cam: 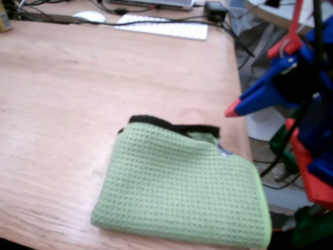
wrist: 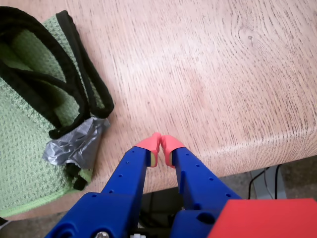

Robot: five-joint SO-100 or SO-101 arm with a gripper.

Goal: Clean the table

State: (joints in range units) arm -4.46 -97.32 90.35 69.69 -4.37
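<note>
The blue two-finger hand with red tips (wrist: 160, 147) sits at lower centre of the wrist view, its tips pressed together on nothing, above the rounded edge of the light-brown wooden surface (wrist: 198, 74). This surface fills most of both views. Left of the hand lies a folded green waffle-weave cloth with black trim (wrist: 25, 148), bearing a grey tape patch (wrist: 74, 146). In the fixed view, a white keyboard (cam: 161, 26) lies at the top.

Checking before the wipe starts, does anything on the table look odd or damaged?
Yes. The green cloth has a patch of grey tape stuck on its corner near the table's edge, as if mended. It is also folded loosely, so its black trim shows in uneven layers. Nothing looks spilled.
</note>
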